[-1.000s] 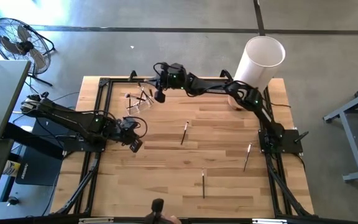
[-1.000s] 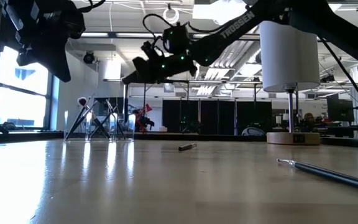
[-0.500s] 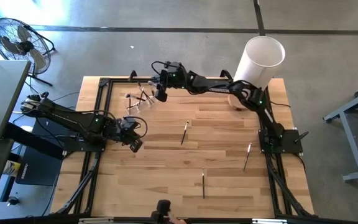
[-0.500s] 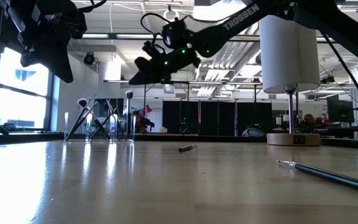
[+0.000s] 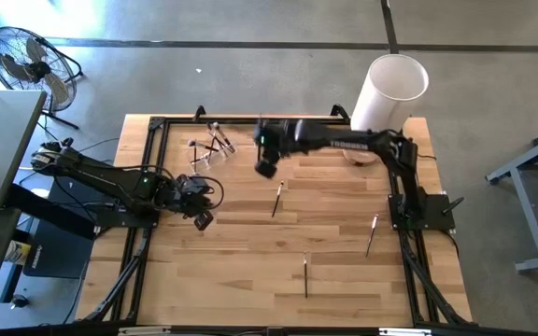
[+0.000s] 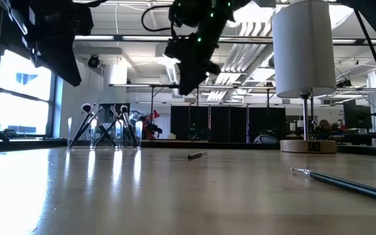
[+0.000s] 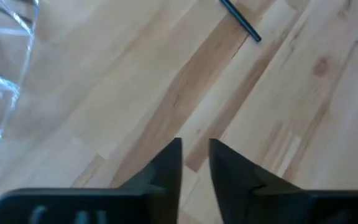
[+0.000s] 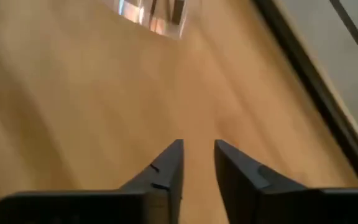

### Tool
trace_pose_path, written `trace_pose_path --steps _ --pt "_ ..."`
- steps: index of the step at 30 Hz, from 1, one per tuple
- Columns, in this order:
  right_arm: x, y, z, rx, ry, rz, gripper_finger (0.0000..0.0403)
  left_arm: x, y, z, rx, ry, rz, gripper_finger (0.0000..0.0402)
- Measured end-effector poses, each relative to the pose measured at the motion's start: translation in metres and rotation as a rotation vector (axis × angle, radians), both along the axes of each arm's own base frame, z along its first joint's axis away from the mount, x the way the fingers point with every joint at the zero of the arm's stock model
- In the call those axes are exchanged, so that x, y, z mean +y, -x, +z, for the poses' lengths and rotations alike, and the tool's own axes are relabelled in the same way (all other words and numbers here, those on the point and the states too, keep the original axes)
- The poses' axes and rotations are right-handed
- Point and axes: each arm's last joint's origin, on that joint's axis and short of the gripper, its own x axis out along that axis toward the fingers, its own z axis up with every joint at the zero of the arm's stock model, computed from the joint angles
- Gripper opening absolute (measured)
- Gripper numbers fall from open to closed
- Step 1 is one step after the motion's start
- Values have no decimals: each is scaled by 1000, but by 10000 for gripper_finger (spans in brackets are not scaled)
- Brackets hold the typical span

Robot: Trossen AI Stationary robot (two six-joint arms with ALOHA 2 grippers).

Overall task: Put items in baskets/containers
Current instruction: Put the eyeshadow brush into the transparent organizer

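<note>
A: Left side of the high view first?
B: Left gripper (image 5: 202,219) hangs well above the table at left-centre, over bare wood near the table (image 5: 334,280) edge. In its wrist view the fingers (image 7: 166,165) stand w/ a narrow gap, nothing between them.

A: And the container?
B: Clear cup (image 5: 210,149) is in the upper left of the table, just up and right of that gripper. Several brushes (image 5: 219,142) stick out of it, splayed. In the low view the cup (image 6: 106,134) is at left-centre, far back, brush heads fanning above the rim.

A: Centre?
B: Right gripper (image 5: 265,166) hangs over the table at upper centre, right of the cup & apart from it, blurred. Wrist view: fingers (image 8: 166,168) a small way apart, empty, cup (image 8: 157,15) at the top of that frame.

A: Loose brushes?
B: Three on the wood. One (image 5: 276,199) just below the right gripper, mid-table. One (image 5: 305,273) lower centre. One (image 5: 372,233) at right, near the right arm's base. Low view shows one (image 6: 196,155) at centre far back, another (image 6: 344,181) lying at lower right, close to the lens.

A: Far right?
B: Tall white cylinder (image 5: 390,89) on a round wooden base at the table's upper right corner. A fan (image 5: 26,61) stands on the floor, upper left of frame.
</note>
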Motion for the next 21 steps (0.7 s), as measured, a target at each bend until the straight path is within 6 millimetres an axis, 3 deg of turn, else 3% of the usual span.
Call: trace_pose_path --steps 5,10,16,21 --pt "70 9 -12 173 -69 21 14 1 -2 2 -31 -58 19 134" --pt "141 30 -43 184 -178 15 13 0 -7 5 -85 -72 -14 151" --pt "208 89 -61 14 -291 -51 5 -6 -27 16 -265 -59 -92 145" --pt "227 156 -67 -56 -341 -188 2 -4 -61 9 -266 -36 -59 143"
